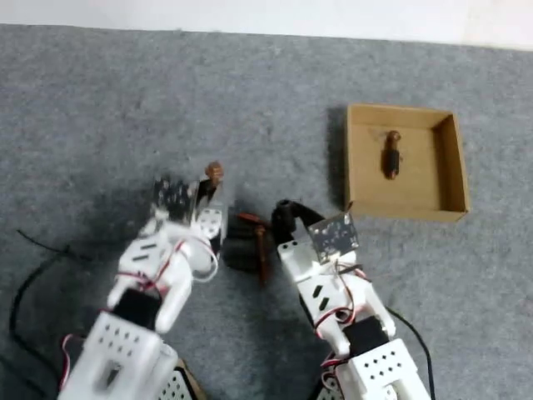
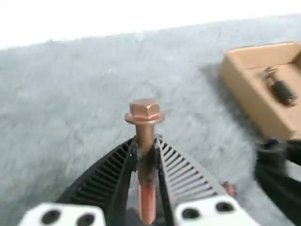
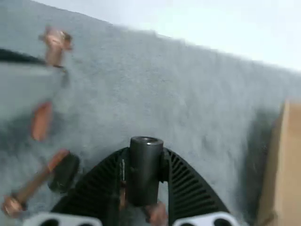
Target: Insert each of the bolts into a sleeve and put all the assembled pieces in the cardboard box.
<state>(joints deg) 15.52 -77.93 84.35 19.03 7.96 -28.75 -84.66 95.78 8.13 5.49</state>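
Left gripper pinches copper bolt mid-shank, head away from wrist. Right gripper clamps black sleeve, bore outward, right of bolt. Axes look parallel, not coaxial.

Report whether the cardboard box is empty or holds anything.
Not empty. The cardboard box holds one assembled piece, a bolt in its sleeve, lying on the floor.

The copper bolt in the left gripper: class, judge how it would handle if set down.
Probably stiff: the bolt looks solid metal, straight in the left gripper. Its round shank would likely roll, though the hex head and fuzzy table should slow it.
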